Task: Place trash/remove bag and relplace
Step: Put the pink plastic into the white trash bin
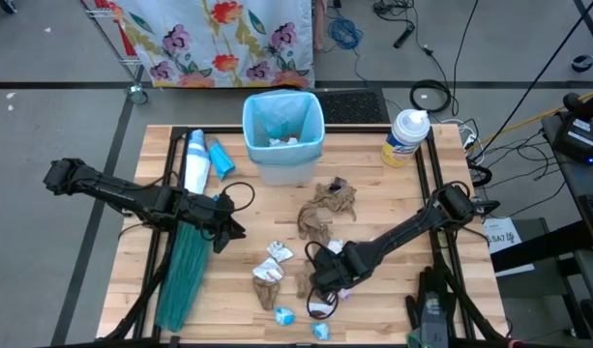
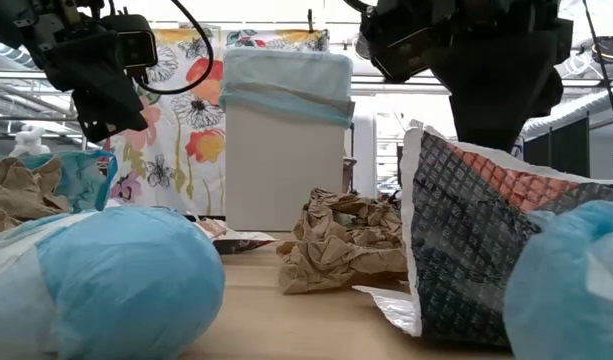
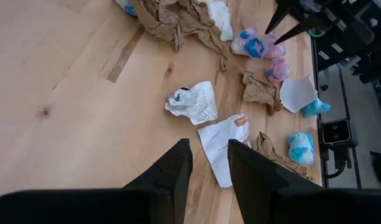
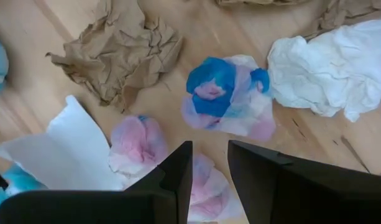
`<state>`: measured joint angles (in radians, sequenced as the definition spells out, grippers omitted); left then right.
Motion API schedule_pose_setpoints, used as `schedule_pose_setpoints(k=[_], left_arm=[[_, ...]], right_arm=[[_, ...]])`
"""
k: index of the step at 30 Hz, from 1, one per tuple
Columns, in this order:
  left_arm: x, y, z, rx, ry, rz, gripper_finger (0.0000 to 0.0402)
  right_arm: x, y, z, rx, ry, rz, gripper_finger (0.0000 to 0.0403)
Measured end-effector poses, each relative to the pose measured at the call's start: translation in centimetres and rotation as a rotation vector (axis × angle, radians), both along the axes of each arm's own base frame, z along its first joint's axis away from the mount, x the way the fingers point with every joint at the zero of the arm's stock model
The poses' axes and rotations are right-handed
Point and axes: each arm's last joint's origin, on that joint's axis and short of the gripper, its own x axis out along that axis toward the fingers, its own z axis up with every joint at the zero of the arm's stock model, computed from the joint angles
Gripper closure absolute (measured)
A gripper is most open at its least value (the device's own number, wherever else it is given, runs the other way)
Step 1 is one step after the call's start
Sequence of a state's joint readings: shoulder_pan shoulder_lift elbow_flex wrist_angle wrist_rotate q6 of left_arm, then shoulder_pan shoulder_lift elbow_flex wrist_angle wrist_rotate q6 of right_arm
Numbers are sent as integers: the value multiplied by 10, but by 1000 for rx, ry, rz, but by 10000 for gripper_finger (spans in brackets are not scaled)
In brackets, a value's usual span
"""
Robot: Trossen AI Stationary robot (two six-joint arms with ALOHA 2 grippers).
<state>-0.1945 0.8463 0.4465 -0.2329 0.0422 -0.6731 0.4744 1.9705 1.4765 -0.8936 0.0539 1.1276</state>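
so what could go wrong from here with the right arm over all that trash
1. The right fingers hover, slightly parted, over a pink wad lying close to a blue-and-pink wad and a white sheet; closing may catch two pieces or push one aside.
2. The bin stands well away across the table, so a loosely pinched scrap might drop during the carry.

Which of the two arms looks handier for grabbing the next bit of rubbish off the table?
Probably the right. Its gripper hangs open directly above the pink and blue wrappers, right among the scraps. The left gripper, also open, hovers over barer wood beside the teal bag, farther from them.
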Motion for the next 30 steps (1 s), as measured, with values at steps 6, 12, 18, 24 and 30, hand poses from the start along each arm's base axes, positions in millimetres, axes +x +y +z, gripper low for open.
schedule_pose_setpoints(k=[6, 12, 18, 24, 30], left_arm=[[0, 0, 0, 0, 0, 0, 293], [0, 0, 0, 0, 0, 0, 293], [0, 0, 0, 0, 0, 0, 293], [0, 0, 0, 0, -3, 0, 293], [0, 0, 1, -1, -7, 1, 293]], right_arm=[[3, -6, 0, -81, -39, 17, 310], [9, -14, -2, -92, -44, 37, 310], [13, -21, -27, -56, 1, 25, 310], [14, -21, -40, -54, 14, 27, 353], [17, -22, -36, -52, 20, -7, 397]])
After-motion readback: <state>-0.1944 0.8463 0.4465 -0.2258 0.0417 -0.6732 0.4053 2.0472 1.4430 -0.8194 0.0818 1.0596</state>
